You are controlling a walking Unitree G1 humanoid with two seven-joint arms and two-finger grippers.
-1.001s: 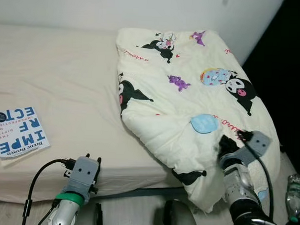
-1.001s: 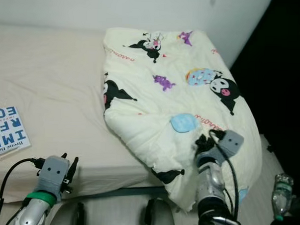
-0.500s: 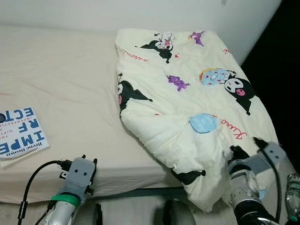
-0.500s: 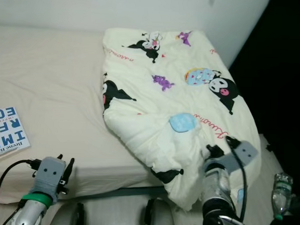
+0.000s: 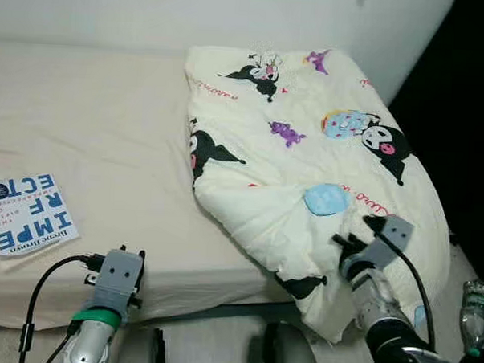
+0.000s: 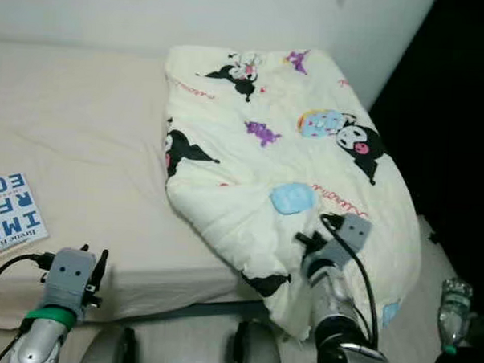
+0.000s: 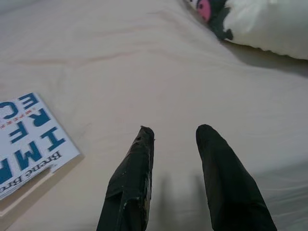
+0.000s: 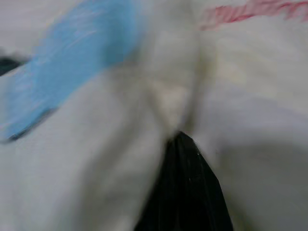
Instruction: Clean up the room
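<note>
So your right gripper (image 5: 350,241) is digging into the near end of the cartoon-print quilt (image 5: 307,152), and from the wrist cam the fingers are looking pinched shut on a fold of the fabric. That grip is probably there so you can pull or fold the thing, since it's sitting bunched on the right side of the bed (image 5: 92,127), drooping over the edge. Your left gripper (image 7: 173,132) is hanging low at the bed's front edge with its fingers parted, holding nothing. The book (image 5: 28,212) is lying just to the left of it, so that's likely next.
</note>
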